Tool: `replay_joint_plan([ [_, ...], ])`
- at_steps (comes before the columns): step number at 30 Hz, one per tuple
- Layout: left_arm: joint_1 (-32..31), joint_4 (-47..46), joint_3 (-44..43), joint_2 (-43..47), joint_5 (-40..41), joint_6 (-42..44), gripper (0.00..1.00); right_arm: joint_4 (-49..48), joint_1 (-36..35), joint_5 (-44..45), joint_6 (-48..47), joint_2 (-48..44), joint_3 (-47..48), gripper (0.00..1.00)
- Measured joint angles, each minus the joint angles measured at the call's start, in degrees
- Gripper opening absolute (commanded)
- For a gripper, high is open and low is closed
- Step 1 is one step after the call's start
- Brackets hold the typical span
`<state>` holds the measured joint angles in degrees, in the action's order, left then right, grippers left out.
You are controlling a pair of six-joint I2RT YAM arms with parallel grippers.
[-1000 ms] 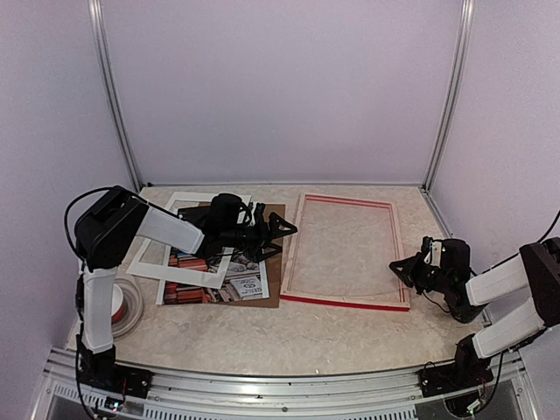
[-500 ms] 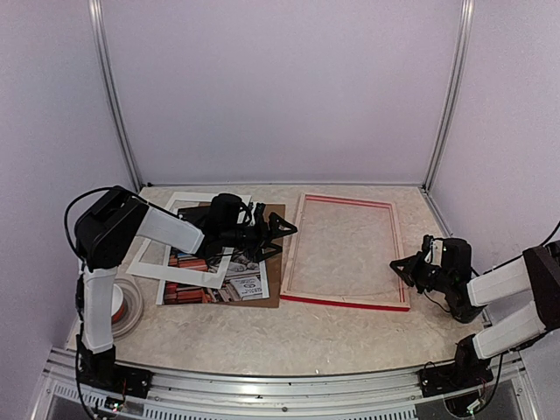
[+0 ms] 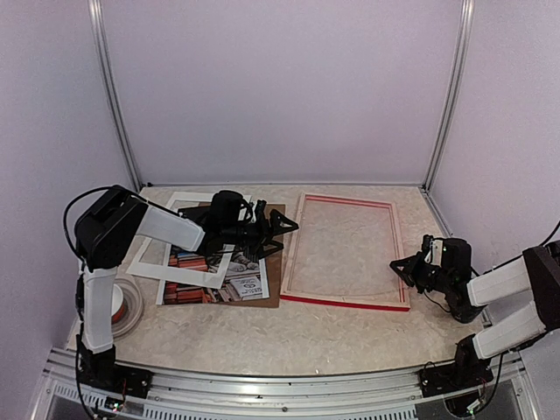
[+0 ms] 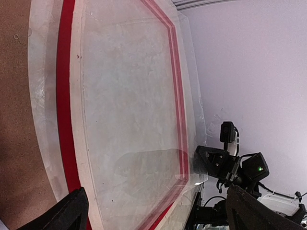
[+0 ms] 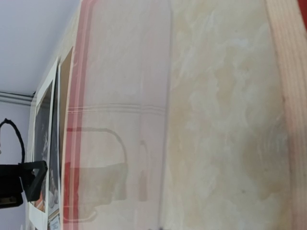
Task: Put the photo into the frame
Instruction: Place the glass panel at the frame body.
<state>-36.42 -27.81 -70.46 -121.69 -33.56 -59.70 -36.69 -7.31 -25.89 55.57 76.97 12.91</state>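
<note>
The frame (image 3: 346, 303) lies flat right of centre, pale wood rear up, red at its edges, with a clear pane inside it. The photo (image 3: 187, 262) lies at the left, partly covered by a white mat (image 3: 150, 262); books and print show. My left gripper (image 3: 284, 232) hovers open over the brown backing board (image 3: 273, 271), pointing at the frame's left rail (image 4: 64, 96); nothing sits between its fingertips (image 4: 72, 213). My right gripper (image 3: 401, 269) is shut, its tip at the frame's right rail (image 5: 288, 96) near the front corner.
A roll of tape (image 3: 122, 306) lies at the front left near the left arm's base. The backing board lies under the photo, and the white mat partly on top of it. Walls close in on both sides and at the back.
The right forearm has shifted slightly. Both grippers and all the objects stay where they were.
</note>
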Motion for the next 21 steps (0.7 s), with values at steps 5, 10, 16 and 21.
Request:
replay_joint_plan([
  [5,0.00,0.20,-0.33,0.00,0.24,0.00,0.99,0.00,0.00,0.04,-0.09,0.00,0.00,0.00],
  [10,0.00,0.33,-0.33,0.00,0.59,0.00,0.99,-0.04,0.00,0.11,-0.22,0.02,-0.39,0.00],
  [16,-0.02,0.33,-0.35,0.00,0.63,0.00,0.99,-0.22,0.00,0.33,-0.22,0.13,-1.29,0.00],
  [21,-0.13,0.48,-1.40,-0.33,0.76,0.04,0.99,-0.33,0.00,0.46,-0.20,0.13,-1.51,0.00],
])
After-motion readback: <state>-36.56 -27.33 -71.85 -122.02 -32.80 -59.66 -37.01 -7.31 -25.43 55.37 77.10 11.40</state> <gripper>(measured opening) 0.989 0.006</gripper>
